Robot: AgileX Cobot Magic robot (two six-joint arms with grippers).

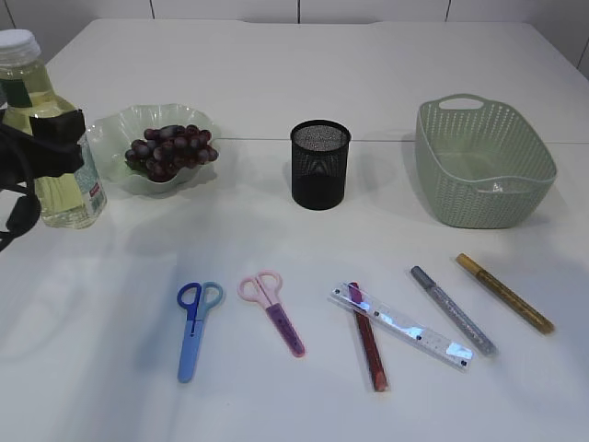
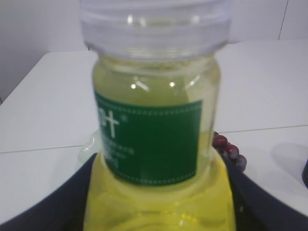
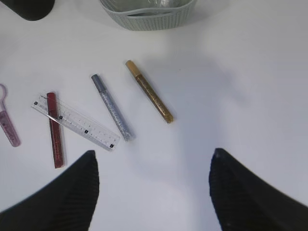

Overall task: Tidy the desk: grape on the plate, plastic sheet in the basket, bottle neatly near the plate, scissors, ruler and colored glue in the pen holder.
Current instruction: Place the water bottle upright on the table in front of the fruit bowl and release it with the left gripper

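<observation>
At far left our left gripper [image 1: 41, 147] clamps the bottle [image 1: 41, 120] beside the plate [image 1: 110, 133] holding the grape [image 1: 170, 149]. Lower centre lie scissors [image 1: 195, 327], ruler [image 1: 402, 324], glue sticks [image 1: 451, 310]. Our right gripper [image 3: 154, 187] hangs spread, empty.

The left gripper [image 1: 41, 147] is black and blocky. The right gripper [image 3: 154, 187] has black fingers [image 3: 72, 192] with thin ridges.
</observation>
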